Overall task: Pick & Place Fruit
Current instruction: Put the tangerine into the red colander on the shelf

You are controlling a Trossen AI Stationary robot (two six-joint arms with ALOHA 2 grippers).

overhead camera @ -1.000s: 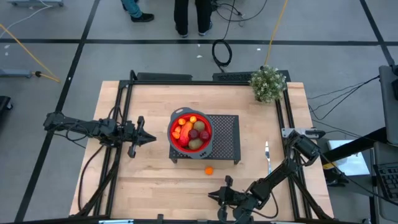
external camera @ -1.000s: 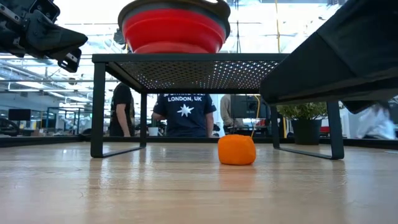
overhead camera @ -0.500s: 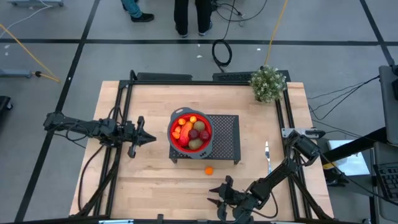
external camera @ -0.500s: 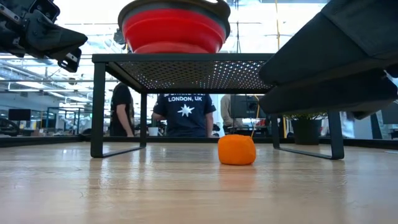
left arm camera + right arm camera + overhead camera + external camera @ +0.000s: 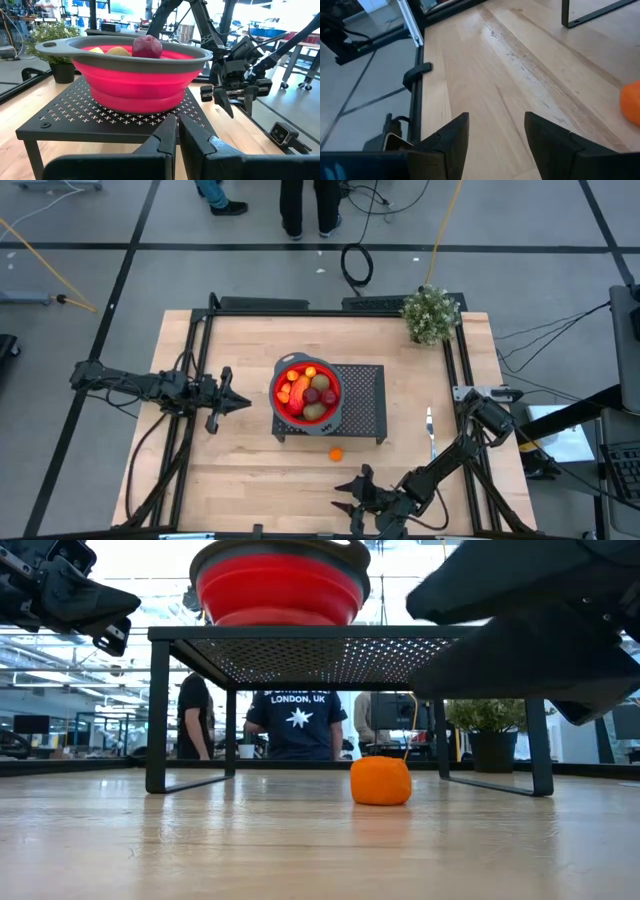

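Observation:
A red bowl (image 5: 307, 393) with a grey rim holds several fruit pieces and stands on a black perforated stand (image 5: 360, 408) mid-table. In the left wrist view a dark red piece (image 5: 147, 46) shows above the bowl's rim. One small orange ball (image 5: 335, 453) lies on the wood in front of the stand, also in the low view (image 5: 380, 781). My right gripper (image 5: 348, 492) is open near the table's front edge, just near-right of the ball (image 5: 631, 102), with nothing between its fingers. My left gripper (image 5: 240, 402) hovers shut, left of the bowl.
A leafy potted plant (image 5: 431, 314) stands at the far right corner. A thin pale-handled utensil (image 5: 430, 430) lies right of the stand. The stand's legs (image 5: 157, 710) rise from the wood behind the ball. People stand beyond the table's far edge (image 5: 298, 720).
My right gripper has opened its fingers and rolled a little while staying near the front edge. The orange ball and the bowl have not moved.

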